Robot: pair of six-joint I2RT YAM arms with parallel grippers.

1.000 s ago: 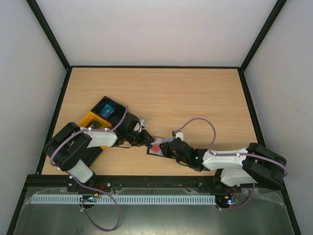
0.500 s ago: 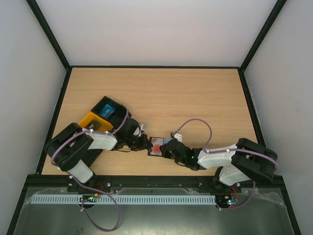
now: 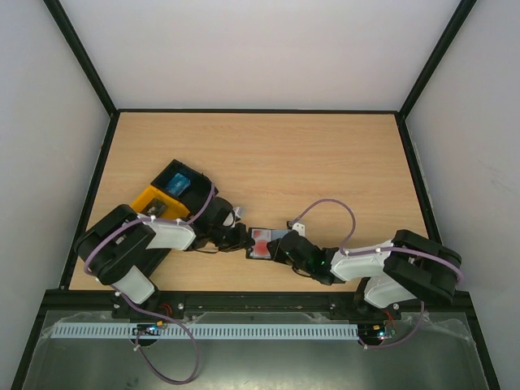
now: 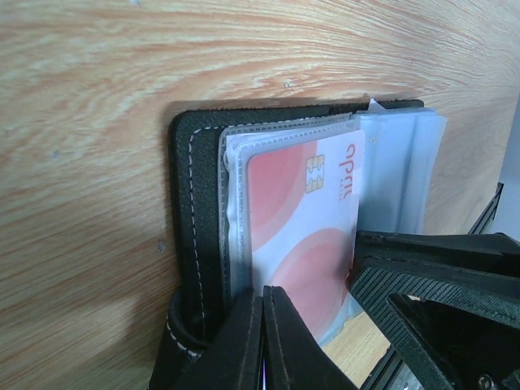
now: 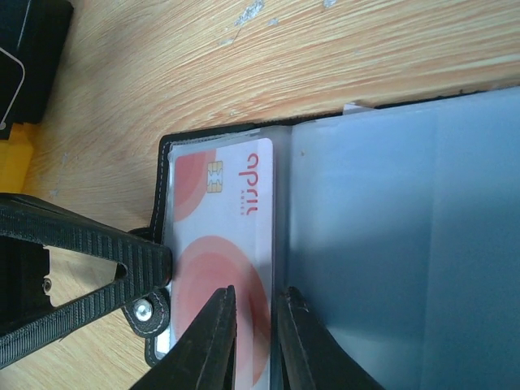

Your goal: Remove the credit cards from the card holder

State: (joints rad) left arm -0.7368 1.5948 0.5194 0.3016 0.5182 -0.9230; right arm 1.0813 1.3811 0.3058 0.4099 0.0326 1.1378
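Currently the red card (image 4: 296, 227) lies inside the clear sleeve (image 4: 233, 154) of the card holder (image 4: 195, 244). At the holder's black rim the left gripper (image 4: 264, 296) has its tips pressed together. Over the card the right gripper (image 5: 256, 296) is narrowly parted. A weak hold on that rim could let holder and sleeve slide along with the card.

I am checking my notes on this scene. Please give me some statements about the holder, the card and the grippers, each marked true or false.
1. The holder lies open on the table. True.
2. A red card sits inside it. True.
3. The left gripper is wide open. False: its fingers are shut together at the holder's edge.
4. The tray is to the right of the holder. False: in the top view it is to the left.
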